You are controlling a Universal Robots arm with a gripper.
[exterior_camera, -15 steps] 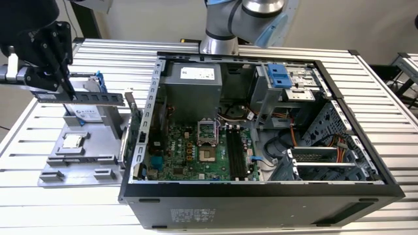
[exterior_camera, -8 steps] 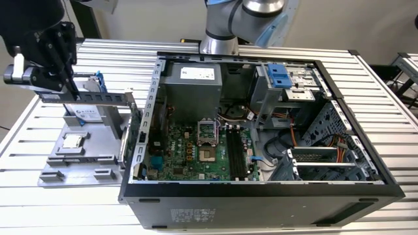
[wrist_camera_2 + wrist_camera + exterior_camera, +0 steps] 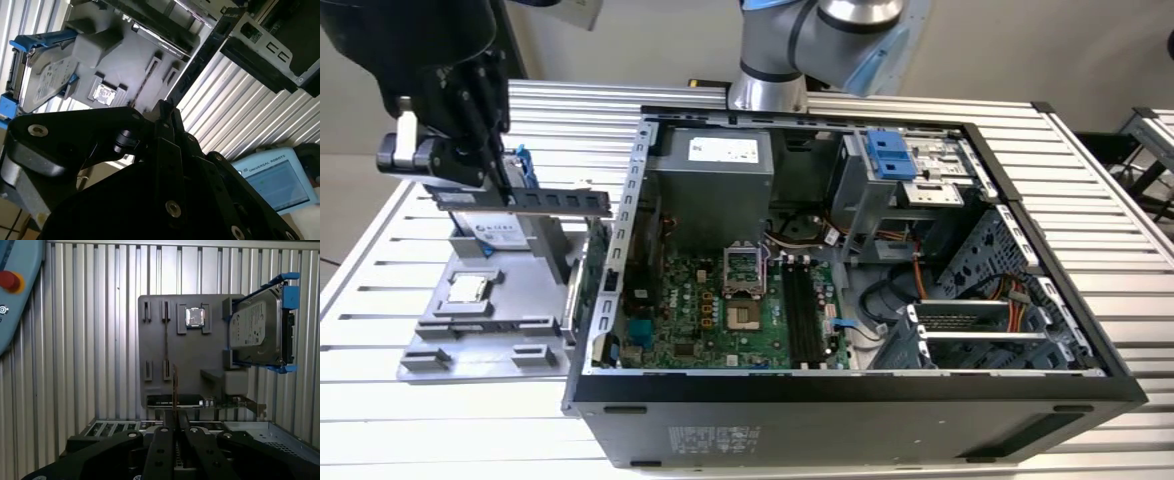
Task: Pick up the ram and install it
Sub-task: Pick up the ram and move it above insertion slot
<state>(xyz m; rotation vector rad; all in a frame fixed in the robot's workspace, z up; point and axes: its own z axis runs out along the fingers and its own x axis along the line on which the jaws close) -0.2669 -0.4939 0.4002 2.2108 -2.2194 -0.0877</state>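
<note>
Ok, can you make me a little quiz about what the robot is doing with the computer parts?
1. True or false: the gripper holds the ram over the grey holder, outside the computer case.
2. What colour is the frame around the hard drive? A red, B blue, C yellow.
3. Fill in: the case's side is ____, so the motherboard shows.
Key: 1 true; 2 B; 3 open.
</note>
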